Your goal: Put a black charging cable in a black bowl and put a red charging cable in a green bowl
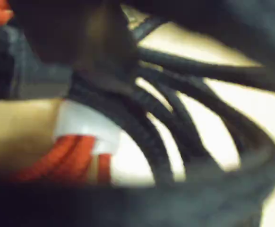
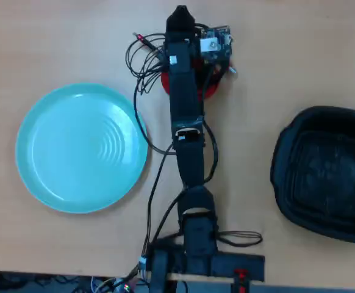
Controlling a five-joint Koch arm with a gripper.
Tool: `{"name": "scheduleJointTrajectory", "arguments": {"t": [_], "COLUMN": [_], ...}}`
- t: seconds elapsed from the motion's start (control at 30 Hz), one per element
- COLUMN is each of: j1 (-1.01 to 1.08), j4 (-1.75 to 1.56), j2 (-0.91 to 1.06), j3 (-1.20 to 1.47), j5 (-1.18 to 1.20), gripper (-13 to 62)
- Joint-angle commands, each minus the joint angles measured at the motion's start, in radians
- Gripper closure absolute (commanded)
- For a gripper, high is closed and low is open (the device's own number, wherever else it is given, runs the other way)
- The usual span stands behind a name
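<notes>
Two cables fill your wrist view: black cable point(image 1: 175, 123) loops sweep across the middle, and the red cable point(image 1: 71, 158) with its white tie point(image 1: 88, 125) lies at lower left, all blurred and very close.

In the overhead view, your arm point(image 2: 186, 134) reaches to the table's point(image 2: 74, 36) far edge, where its end effector point(image 2: 180, 18) sits over both cables; you cannot tell how far open it is. The green bowl point(image 2: 80, 146) sits left, the black bowl point(image 2: 324, 171) at the right edge.
</notes>
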Motion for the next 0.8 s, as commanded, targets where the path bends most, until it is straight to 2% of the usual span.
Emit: {"name": "scheduleJointTrajectory", "arguments": {"t": [0.0, 0.1, 0.17, 0.27, 0.37, 0.4, 0.47, 0.77], "j1": [-0.011, -0.011, -0.011, -0.011, -0.015, -0.015, -0.017, -0.015], "j4": [0.063, 0.097, 0.132, 0.158, 0.16, 0.16, 0.161, 0.21], "j2": [-0.034, -0.034, -0.041, -0.046, -0.048, -0.048, -0.048, -0.038], "j3": [0.008, 0.012, 0.012, 0.012, 0.009, 0.009, 0.012, 0.0], "j5": [-0.009, -0.008, -0.006, -0.005, -0.005, -0.003, 0.008, 0.048], "gripper": [1.2, 5.1, 12.5, 32.2, 57.4, 59.1, 54.3, 56.4]}}
